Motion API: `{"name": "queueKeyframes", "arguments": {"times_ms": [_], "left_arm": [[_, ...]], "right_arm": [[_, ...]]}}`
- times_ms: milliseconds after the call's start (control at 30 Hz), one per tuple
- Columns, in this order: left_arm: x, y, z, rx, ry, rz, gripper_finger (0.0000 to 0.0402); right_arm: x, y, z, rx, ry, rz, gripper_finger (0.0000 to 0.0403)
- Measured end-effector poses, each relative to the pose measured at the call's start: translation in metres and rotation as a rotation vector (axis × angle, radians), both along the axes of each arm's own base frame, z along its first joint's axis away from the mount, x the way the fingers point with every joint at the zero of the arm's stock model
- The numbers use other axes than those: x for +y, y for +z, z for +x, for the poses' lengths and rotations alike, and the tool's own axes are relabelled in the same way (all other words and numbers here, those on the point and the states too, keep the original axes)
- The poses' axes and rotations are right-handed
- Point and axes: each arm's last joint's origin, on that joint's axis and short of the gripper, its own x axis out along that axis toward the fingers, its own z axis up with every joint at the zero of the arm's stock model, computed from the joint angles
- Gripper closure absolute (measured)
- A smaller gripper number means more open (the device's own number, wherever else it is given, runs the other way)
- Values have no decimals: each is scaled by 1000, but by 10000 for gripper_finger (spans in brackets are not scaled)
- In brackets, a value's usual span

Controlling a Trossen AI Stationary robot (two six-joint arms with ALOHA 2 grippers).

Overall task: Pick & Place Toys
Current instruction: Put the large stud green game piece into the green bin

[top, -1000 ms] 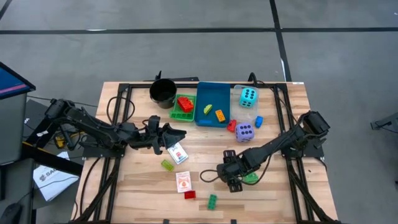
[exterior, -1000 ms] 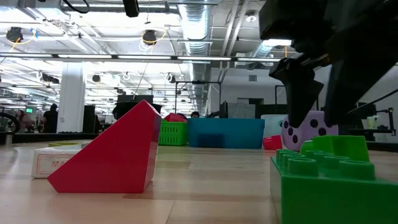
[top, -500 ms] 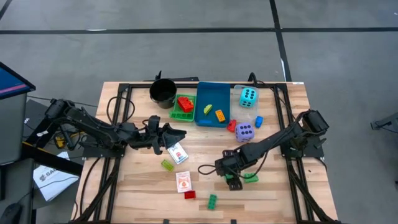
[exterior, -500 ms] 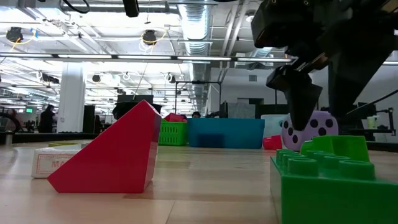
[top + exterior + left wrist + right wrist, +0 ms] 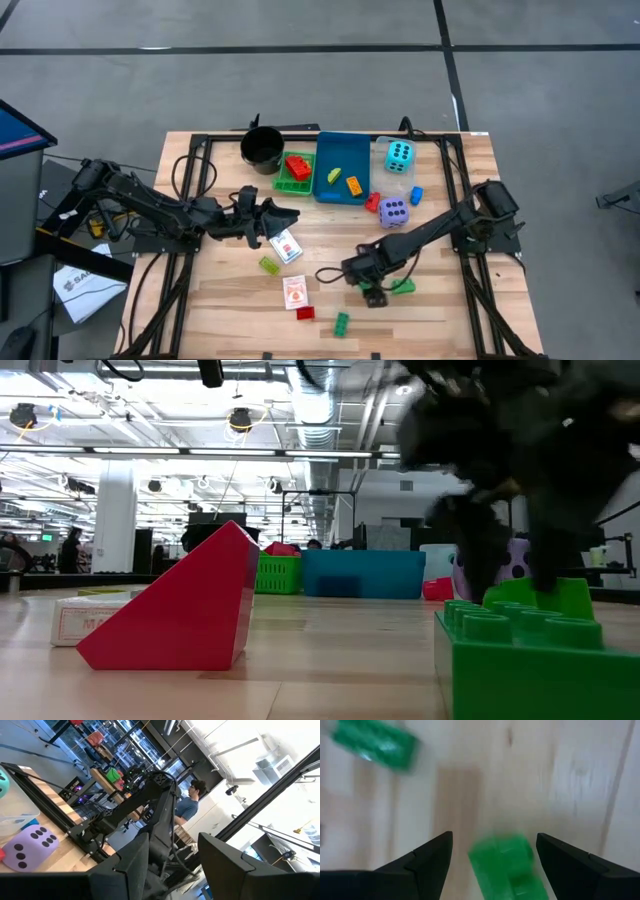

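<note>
Green brick (image 5: 507,857) flat on wood, between open right claw (image 5: 492,852) fingers.

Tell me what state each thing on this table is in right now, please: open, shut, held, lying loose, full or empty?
Right gripper: open, low over the table, holding nothing.
Green plastic brick by the right gripper: loose on the wood, between the open fingers.
Left gripper: parked near the table's middle, holding nothing.
Purple foam die: loose on the table.
Cyan foam die: sitting in the clear tray.
Green tray: holds red bricks.
Blue tray: holds two small bricks.
</note>
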Motion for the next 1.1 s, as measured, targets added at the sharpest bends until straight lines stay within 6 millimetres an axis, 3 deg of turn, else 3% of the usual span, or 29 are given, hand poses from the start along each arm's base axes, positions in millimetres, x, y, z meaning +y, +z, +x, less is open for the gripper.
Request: {"name": "queueKeyframes", "arguments": {"times_ms": [333,433,567,767,933,1100], "left_arm": [[0,0,0,2,0,1,236],[0,0,0,4,0,1,236],[0,-1,0,8,0,2,236],[0,-1,0,8,3,3,236],[1,1,-1,15,22,79,242],[6,11,-15,29,52,184,240]], "right_arm": [[-1,-11,-3,68,-7,-28,127],[-2,-12,-4,83,-26,-35,155],[-2,-12,-4,96,-90,-34,239],[-2,-9,-2,114,-236,-9,239],[3,12,11,81,-245,5,240],[6,52,28,1,-283,-67,240]]}}
